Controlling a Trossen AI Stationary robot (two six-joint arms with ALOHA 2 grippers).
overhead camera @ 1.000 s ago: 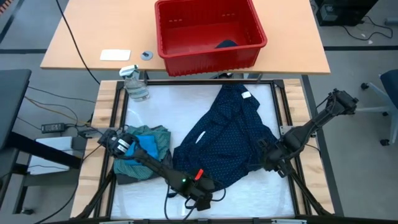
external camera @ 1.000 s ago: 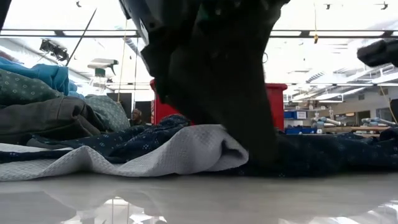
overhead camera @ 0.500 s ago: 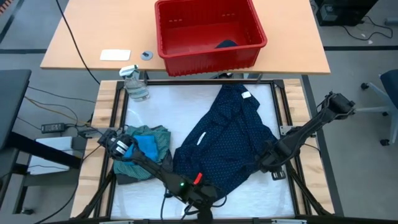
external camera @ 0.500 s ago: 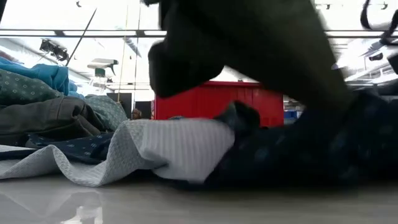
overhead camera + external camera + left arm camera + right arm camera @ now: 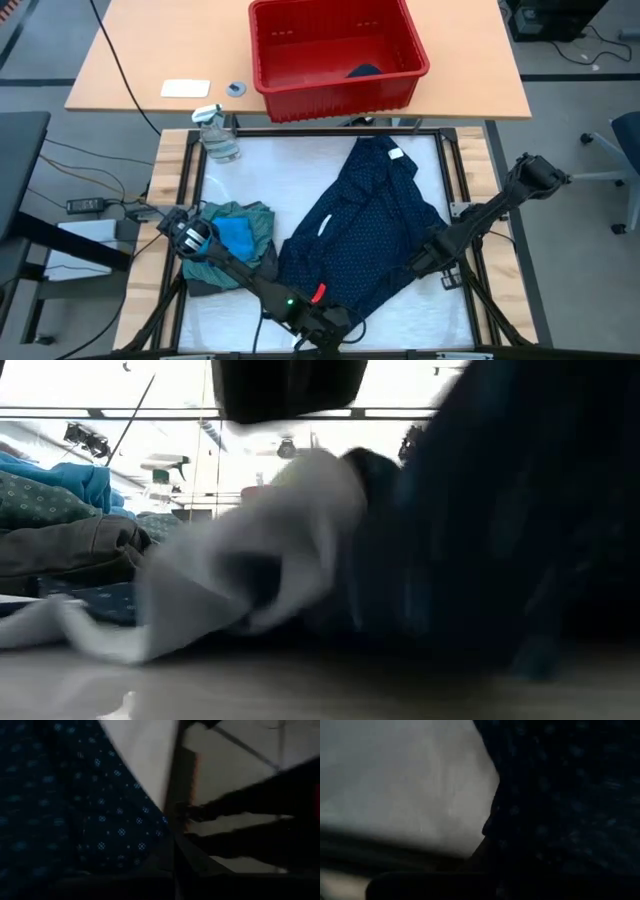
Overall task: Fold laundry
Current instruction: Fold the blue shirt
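- Navy dotted cloth garment (image 5: 365, 225) spread crumpled over the white padded table mat (image 5: 260, 170), running from just in front of the red plastic bin (image 5: 335, 50) down toward the mat's near edge.
- Left gripper (image 5: 325, 322) low at the garment's near hem, well away from the red bin; jaws clamped narrow, and from the wrist view, filled with dotted fabric, judged pinching that hem.
- Right gripper (image 5: 422, 262) at the garment's side edge, farther from the bin than the collar label; fingers drawn together, apparently nipping the cloth edge, though contact itself too dark to confirm.
- In the low view, whitish inner face of the fabric (image 5: 250, 560) lifted and blurred, cloth rising off the mat.
- Step in hand, as a judgement: both corners gripped, start of the first fold or a lift to straighten.
- Next move likely calls for raising both corners together, keeping the cloth taut, laying the hem down at the mat's near edge.
- Pile of teal-green, bright blue and dark grey clothes (image 5: 232, 245) waiting beside the garment, on the side away from the right gripper.
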